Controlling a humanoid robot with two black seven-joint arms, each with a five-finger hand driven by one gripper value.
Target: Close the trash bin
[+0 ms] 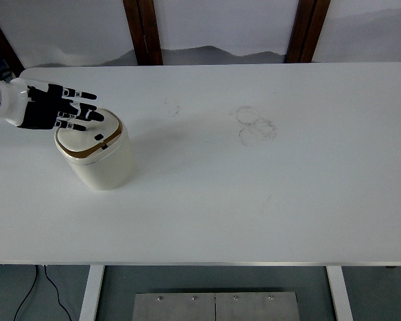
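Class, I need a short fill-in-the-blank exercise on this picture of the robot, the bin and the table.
1. The bin stands on the ____ half of the table.
2. The bin's lid is ____.
3. The left hand holds ____, its fingers spread.
4. Faint ring marks lie to the ____ of the bin.

Missing words: left; closed; nothing; right
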